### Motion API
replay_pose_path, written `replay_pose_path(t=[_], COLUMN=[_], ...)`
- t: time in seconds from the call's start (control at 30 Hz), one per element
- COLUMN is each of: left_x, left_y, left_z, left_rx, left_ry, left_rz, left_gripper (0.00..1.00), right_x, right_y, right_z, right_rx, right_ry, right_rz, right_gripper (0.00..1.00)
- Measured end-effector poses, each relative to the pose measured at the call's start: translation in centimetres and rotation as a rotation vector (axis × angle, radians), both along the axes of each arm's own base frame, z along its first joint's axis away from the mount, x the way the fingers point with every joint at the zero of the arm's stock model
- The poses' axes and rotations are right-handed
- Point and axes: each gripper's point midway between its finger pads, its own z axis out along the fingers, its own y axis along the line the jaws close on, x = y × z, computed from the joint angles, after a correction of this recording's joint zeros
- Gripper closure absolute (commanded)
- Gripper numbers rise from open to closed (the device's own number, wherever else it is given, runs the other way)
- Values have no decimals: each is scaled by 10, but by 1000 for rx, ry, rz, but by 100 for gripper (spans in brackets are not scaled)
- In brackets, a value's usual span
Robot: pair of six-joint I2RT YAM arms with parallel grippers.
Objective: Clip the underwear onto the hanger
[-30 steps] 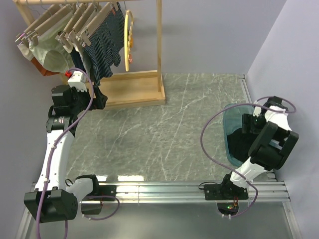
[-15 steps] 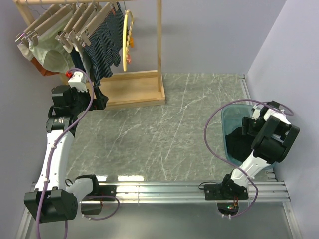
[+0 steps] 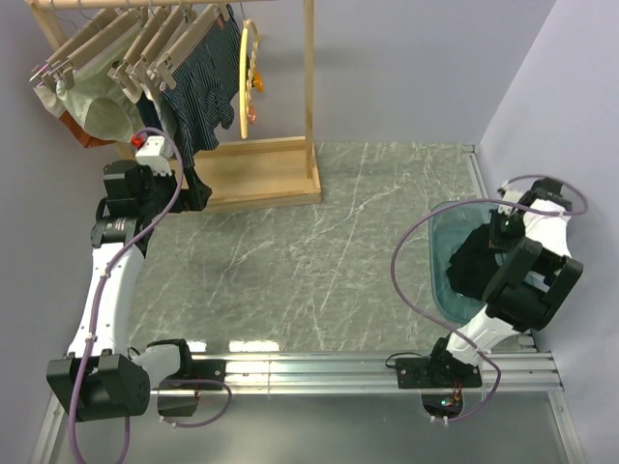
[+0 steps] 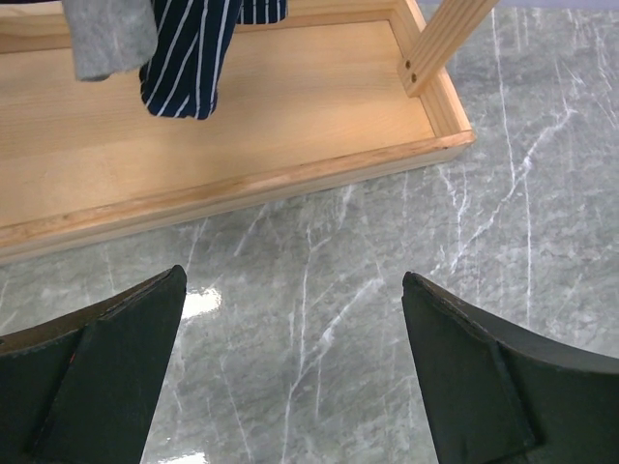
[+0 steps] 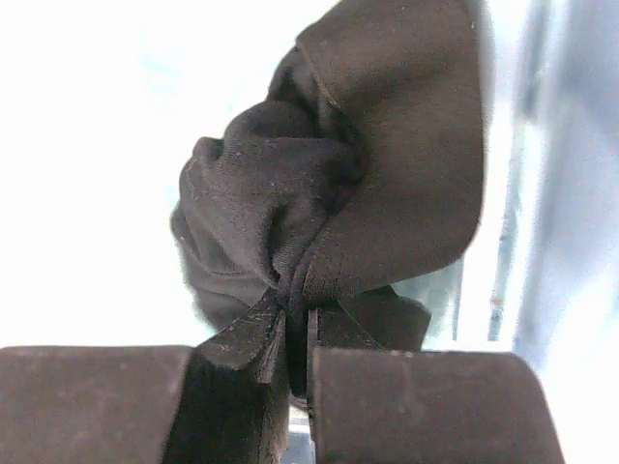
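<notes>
Well right of the rack (image 3: 310,87) the right gripper (image 5: 295,324) pinches a fold of the underwear (image 5: 338,193) tight, the left gripper (image 4: 292,280) gapes empty before the rack's base, and the hanger (image 3: 248,82) hangs on its rail.

The right gripper (image 5: 295,324), whose jaws stood wide apart a second ago, has snapped closed on a bunched fold of the soft black boxer briefs (image 5: 319,184). The right arm has since risen, so the fabric, which earlier lay flat and low in the translucent blue-green plastic bin (image 3: 440,290), now hangs up in a gathered clump below the gripper. The thin yellow hanger (image 3: 250,77) on the rail turned to show its open arch half a second ago and has swung back almost edge-on. The white left arm (image 3: 106,280) has shifted slightly.
</notes>
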Motion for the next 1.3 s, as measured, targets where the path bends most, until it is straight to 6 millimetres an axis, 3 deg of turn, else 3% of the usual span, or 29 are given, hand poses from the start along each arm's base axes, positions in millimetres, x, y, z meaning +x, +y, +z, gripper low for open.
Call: replay_pose_path(t=[0.13, 0.23, 0.3, 0.37, 0.53, 0.6, 0.67, 0.9, 1.0, 1.03, 1.13, 1.3], left_x=[5, 5, 6, 8, 6, 4, 2, -8, -17, -22, -36, -57], left_y=[-4, -7, -9, -11, -16, -19, -22, -37, -45, -48, -53, -63], left_z=[2, 3, 6, 8, 8, 8, 10, 14, 8, 5, -3, -11], left_rx=[-17, -30, -41, -51, -75, -88, -103, -190, -223, -231, -235, -169], left_ry=[21, 36, 43, 50, 71, 84, 88, 96, 92, 90, 85, 60], left_rz=[-22, -39, -47, -56, -84, -100, -119, -206, -251, -266, -297, -431], left_gripper=[1, 1, 1, 1, 1, 1, 1, 1, 1, 1, 1, 1], right_x=[24, 39, 45, 46, 27, 15, 2, -46, -65, -71, -84, -95], right_y=[7, 30, 58, 98, 204, 238, 270, 347, 368, 377, 396, 410], right_z=[67, 124, 154, 177, 201, 196, 178, 64, 27, 17, 2, 11], right_rx=[-24, -52, -63, -48, 31, 65, 102, 72, 31, 16, -5, 76], right_ry=[-165, -309, -387, -452, -536, -529, -488, -228, -138, -118, -94, -104], right_rz=[66, 163, 254, 370, 661, 755, 846, 1088, 1163, 1191, 1256, 1264], right_gripper=[100, 100, 100, 100, 100, 100, 100, 96, 70, 47, 10, 5])
